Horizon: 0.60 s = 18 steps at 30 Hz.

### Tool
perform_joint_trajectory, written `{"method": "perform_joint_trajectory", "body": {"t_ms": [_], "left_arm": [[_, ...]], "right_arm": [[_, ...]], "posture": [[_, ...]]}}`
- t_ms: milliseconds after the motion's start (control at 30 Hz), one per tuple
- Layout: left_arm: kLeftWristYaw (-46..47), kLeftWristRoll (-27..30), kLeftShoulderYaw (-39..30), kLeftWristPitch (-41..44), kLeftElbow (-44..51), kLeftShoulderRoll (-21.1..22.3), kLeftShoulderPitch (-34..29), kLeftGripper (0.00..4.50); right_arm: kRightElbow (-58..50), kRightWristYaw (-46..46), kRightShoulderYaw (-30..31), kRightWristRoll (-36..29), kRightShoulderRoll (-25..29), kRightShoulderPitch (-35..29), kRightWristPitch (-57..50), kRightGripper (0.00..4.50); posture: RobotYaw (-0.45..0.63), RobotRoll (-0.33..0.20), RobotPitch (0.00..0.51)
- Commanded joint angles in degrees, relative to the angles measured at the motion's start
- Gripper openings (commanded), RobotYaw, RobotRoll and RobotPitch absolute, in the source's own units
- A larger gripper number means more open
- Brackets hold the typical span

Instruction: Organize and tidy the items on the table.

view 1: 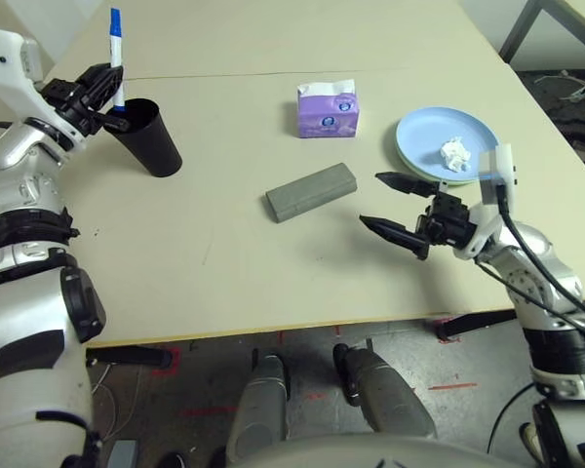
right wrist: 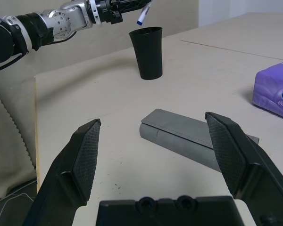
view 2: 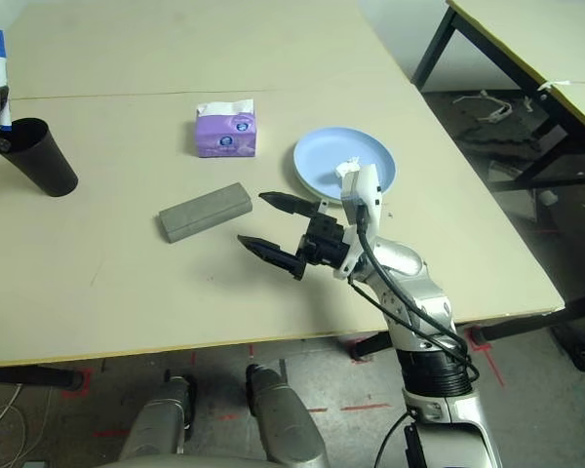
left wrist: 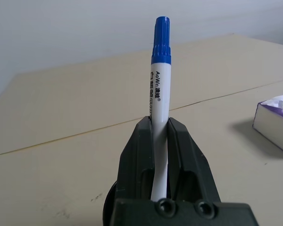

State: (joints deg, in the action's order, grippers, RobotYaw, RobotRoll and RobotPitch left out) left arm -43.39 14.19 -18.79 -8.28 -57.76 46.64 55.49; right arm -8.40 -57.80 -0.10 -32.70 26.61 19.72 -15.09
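At the table's far left my left gripper (view 1: 105,93) is shut on a white marker (view 1: 116,54) with a blue cap, held upright with its lower end at the mouth of the black cup (view 1: 151,138). The wrist view shows both fingers (left wrist: 139,155) clamped on the marker (left wrist: 159,108). A grey glasses case (view 1: 312,191) lies in the middle of the table (view 1: 195,263). My right gripper (view 1: 372,200) hovers just right of it, open and holding nothing. A white tissue wad (view 1: 455,153) rests on the blue plate (view 1: 424,132), which is stacked on a green plate (view 1: 402,162).
A purple tissue pack (view 1: 328,109) stands behind the case, left of the plates. A thin seam (view 1: 224,75) crosses the tabletop behind the cup. The table's right edge runs close behind my right arm, with another table's legs (view 2: 526,146) and cables on the floor beyond.
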Motion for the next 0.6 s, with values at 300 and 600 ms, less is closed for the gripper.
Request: {"method": "perform_joint_trajectory", "body": {"t_ms": [300, 600], "left_arm": [[-0.4, 2.7, -2.9, 0.8, 0.9, 1.7, -3.5, 3.76], [-4.0, 8.7, -7.3, 4.2, 5.0, 2.9, -5.2, 4.48]], "right_arm": [[0.1, -1.0, 0.5, 0.3, 0.9, 0.5, -0.7, 4.5], [1.7, 4.1, -5.4, -1.7, 0.8, 1.0, -1.2, 4.5]], "posture": [[-0.16, 0.0, 0.235], [-0.15, 0.0, 0.235]]}}
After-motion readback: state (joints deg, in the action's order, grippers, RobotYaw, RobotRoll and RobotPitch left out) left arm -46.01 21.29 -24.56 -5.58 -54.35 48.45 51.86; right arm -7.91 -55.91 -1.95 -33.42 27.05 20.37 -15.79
